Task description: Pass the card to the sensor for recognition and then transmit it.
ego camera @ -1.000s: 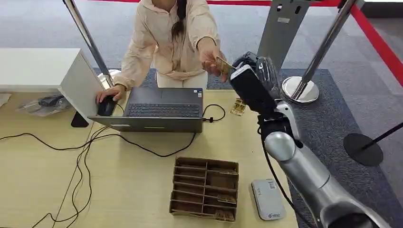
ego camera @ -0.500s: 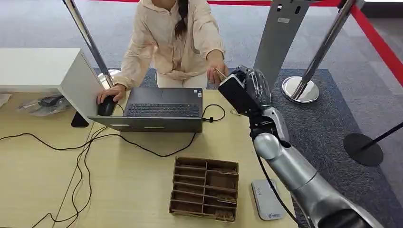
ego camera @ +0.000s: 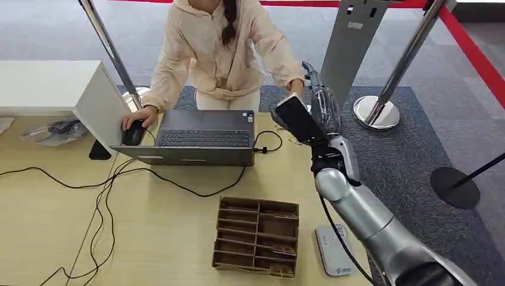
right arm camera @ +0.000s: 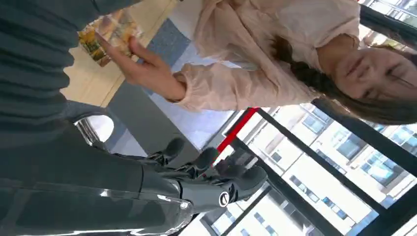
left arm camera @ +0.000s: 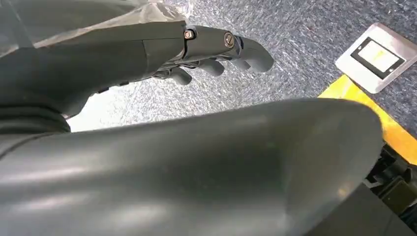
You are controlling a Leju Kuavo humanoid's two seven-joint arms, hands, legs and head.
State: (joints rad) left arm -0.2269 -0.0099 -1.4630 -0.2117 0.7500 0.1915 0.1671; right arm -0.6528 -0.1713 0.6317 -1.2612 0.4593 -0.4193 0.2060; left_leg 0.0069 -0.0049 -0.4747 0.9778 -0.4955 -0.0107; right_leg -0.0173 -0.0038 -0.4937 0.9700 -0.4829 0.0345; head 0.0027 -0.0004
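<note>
Right arm (ego camera: 372,223): silver casing, rounded joint, black cable along it. Black boxy wrist block at 11 o'clock from joint. Right hand (ego camera: 323,101) dark, glossy. Left hand (left arm camera: 216,49) dark grey, two screws on index finger.

The right robot hand (ego camera: 318,98) hangs empty over the worktop (ego camera: 167,220) far right edge. A person's hand (ego camera: 295,88) and laptop (ego camera: 199,138) crowd its left; a metal post (ego camera: 351,42) stands just beyond.
</note>
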